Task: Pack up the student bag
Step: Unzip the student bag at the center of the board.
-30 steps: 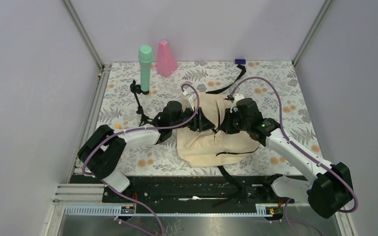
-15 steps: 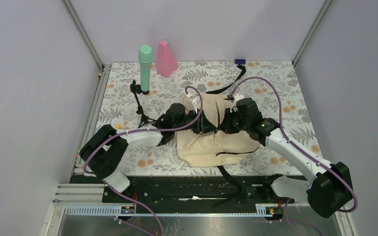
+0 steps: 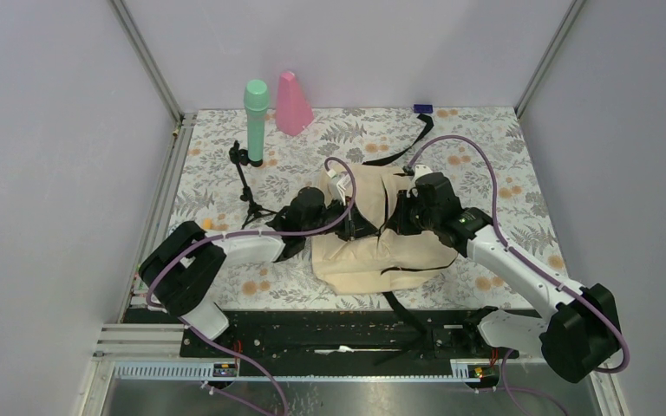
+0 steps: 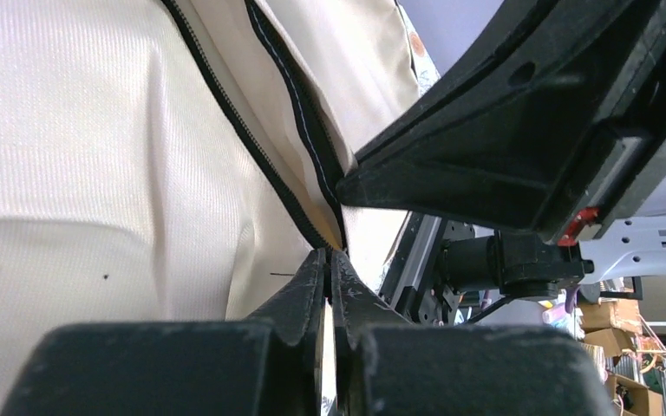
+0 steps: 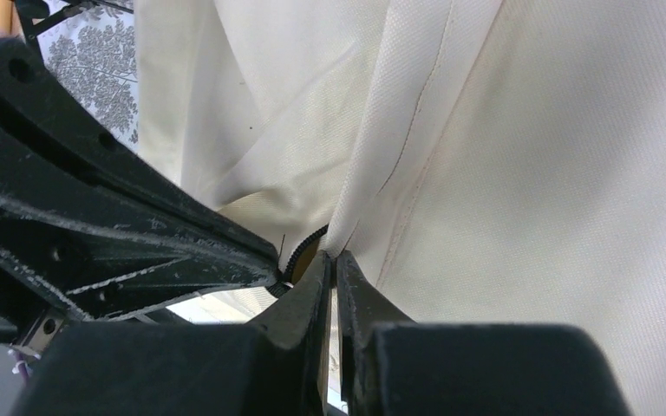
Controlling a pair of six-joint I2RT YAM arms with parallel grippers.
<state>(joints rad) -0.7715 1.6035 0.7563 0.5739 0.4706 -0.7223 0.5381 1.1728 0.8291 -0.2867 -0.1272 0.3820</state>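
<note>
The student bag (image 3: 373, 256) lies flat in the middle of the table, cream fabric with black straps. My left gripper (image 3: 366, 224) is shut on the bag's black zipper edge (image 4: 251, 147) at the top opening; in the left wrist view its tips (image 4: 329, 256) pinch the trim. My right gripper (image 3: 396, 220) is shut on a cream fold of the bag (image 5: 529, 173) right beside it; its tips (image 5: 334, 257) meet on the fabric edge. The two grippers almost touch over the bag. The bag's inside is hidden.
A green bottle (image 3: 256, 120) and a pink cone-shaped item (image 3: 293, 104) stand at the back left. A small black tripod (image 3: 247, 186) stands left of the bag. A blue item (image 3: 423, 108) lies at the back edge, with a black strap (image 3: 403, 143) running towards it.
My left arm has hardly moved across, but its gripper has just closed on the zipper edge. The right arm has hardly moved.
</note>
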